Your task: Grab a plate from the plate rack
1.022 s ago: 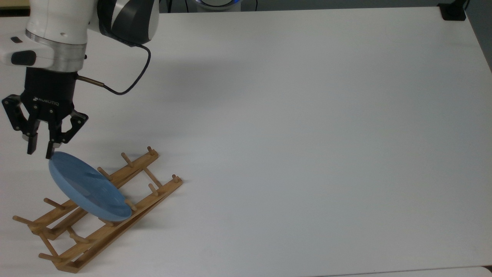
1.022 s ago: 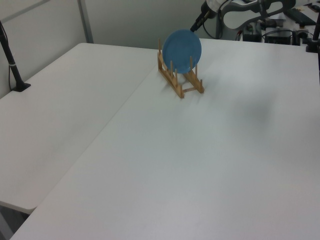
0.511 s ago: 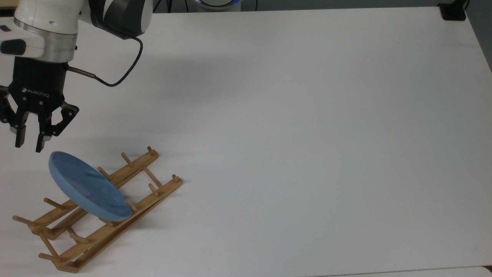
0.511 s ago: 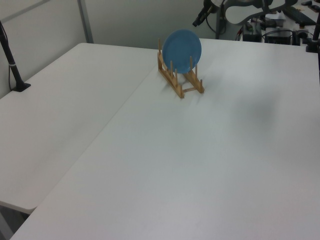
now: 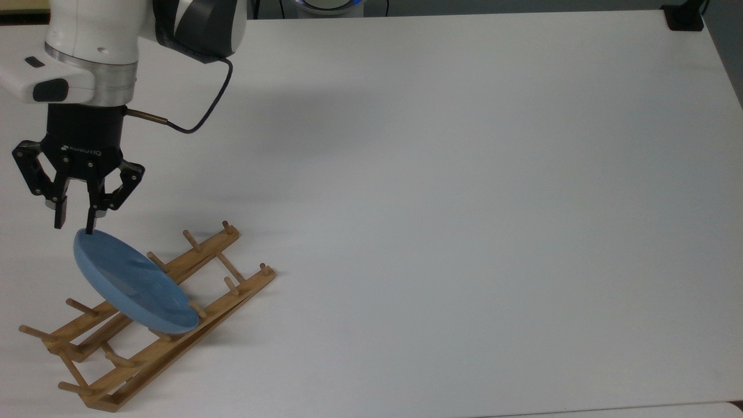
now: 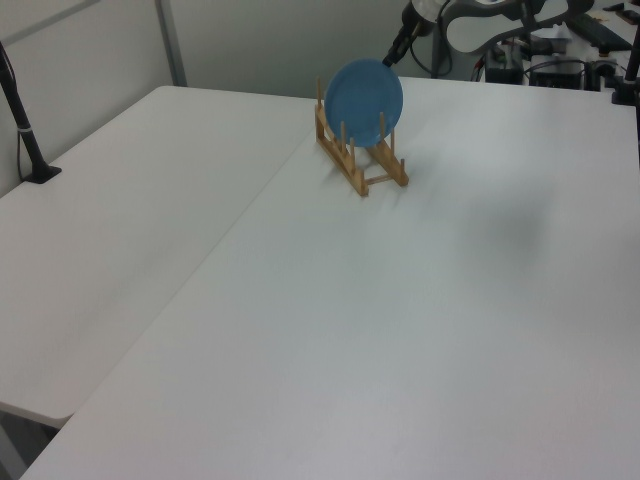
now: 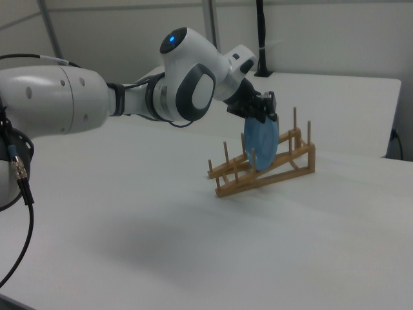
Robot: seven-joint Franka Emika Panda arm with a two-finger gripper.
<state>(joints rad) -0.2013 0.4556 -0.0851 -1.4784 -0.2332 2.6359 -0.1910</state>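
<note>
The light-blue plate point(image 5: 130, 281) stands on edge, leaning between the pegs of the wooden plate rack point(image 5: 174, 342) at the top view's lower left. My gripper point(image 5: 74, 226) hangs just above the plate's upper rim, open, with a narrow gap between the fingers. One fingertip point(image 5: 90, 227) reaches the rim's top and the other stays off to the top view's left. In the left view the gripper point(image 6: 393, 55) sits at the upper right edge of the plate point(image 6: 364, 98), above the rack point(image 6: 365, 165). In the right view the gripper point(image 7: 264, 113) is over the plate point(image 7: 261, 143) in the rack point(image 7: 271, 171).
A black clamp base point(image 5: 685, 17) sits at the far right corner of the white table point(image 5: 464, 203) in the top view. A black post point(image 6: 25, 125) stands on the neighbouring table in the left view. The arm's cable point(image 5: 197, 116) loops beside the wrist.
The gripper rose and drifted to the top view's left, then came back down and right onto the plate's upper rim. Plate and rack have not moved.
</note>
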